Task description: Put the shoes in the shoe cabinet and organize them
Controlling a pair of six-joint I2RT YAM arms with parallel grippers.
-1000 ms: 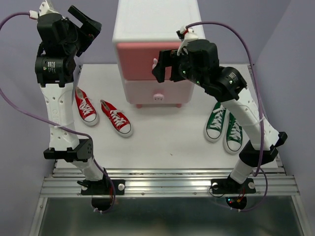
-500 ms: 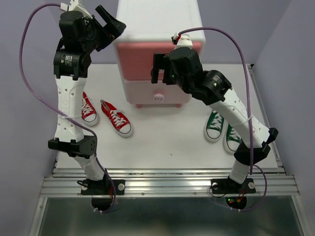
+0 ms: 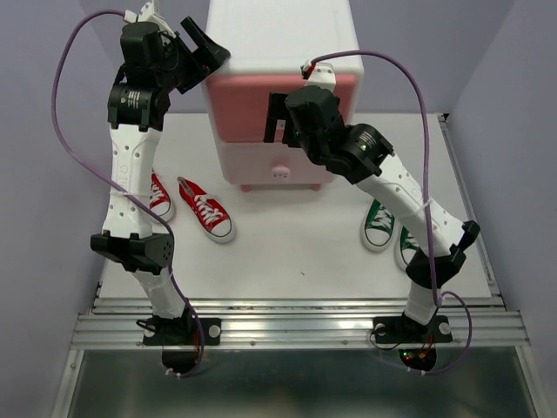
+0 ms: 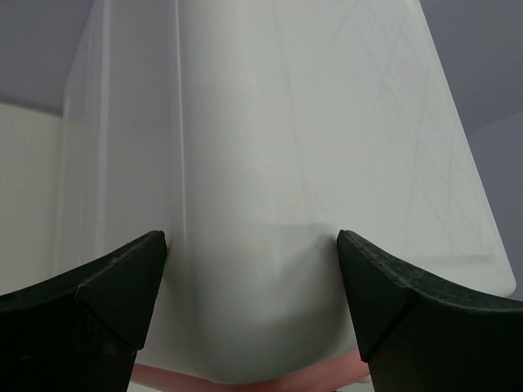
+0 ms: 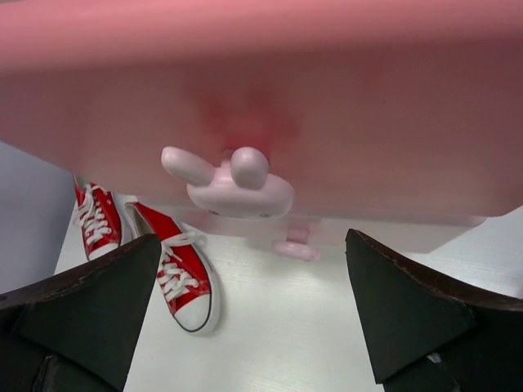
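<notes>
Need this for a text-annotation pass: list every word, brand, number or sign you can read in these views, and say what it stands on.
No readable text in any view.
Shoe cabinet: plain white and pink, no print; its bunny knob carries no lettering.
Red shoes and green shoes: no brand mark legible.
Left arm's round motor housing: faint marks, too small to read.

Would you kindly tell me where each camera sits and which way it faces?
Top external: above and behind, looking down on table, shoe cabinet, red shoes, green shoes; left arm and right arm show.
Left wrist: on left arm, facing the cabinet's white corner between the left fingers.
Right wrist: on right arm, facing pink drawer front and bunny knob; right fingers at lower corners.
Shared: top and right wrist both show the red shoes.
</notes>
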